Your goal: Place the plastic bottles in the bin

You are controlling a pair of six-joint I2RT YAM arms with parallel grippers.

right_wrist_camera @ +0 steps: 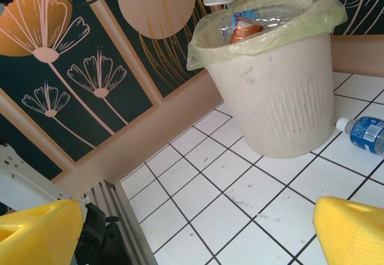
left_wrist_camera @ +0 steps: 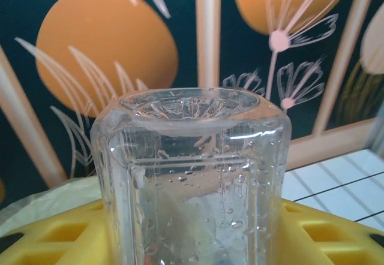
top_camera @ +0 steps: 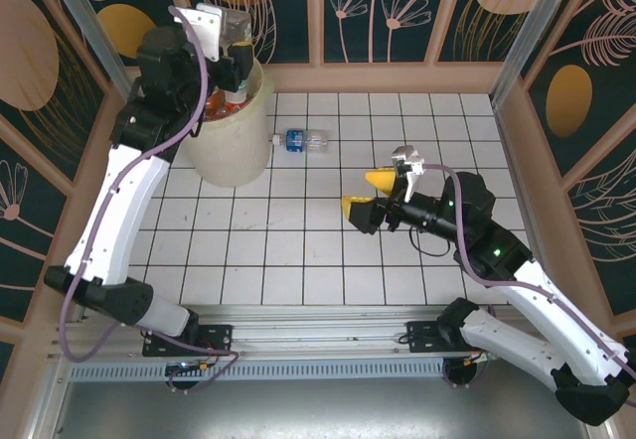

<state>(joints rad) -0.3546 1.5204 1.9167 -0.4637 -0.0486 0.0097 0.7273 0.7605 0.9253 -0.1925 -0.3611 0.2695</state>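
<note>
Top view: left gripper point(top_camera: 237, 62) hangs over the bin point(top_camera: 231, 151), pinching a clear bottle point(top_camera: 239, 34). Step = the drop. Best to open only w/ the bottle centred inside the rim and low, so it can't bounce out. Blue-label bottle point(top_camera: 303, 141) lies on the tiles just beside the bin. Right gripper point(top_camera: 370, 196) is near it, spread wide, empty.

Left wrist: yellow fingers point(left_wrist_camera: 54, 235) set narrow, clamping the clear bottle point(left_wrist_camera: 192, 169) on both sides.

Right wrist: fingers point(right_wrist_camera: 354, 232) far apart, nothing btwn them. Bin point(right_wrist_camera: 276, 103) holds several bottles point(right_wrist_camera: 246, 28).
</note>
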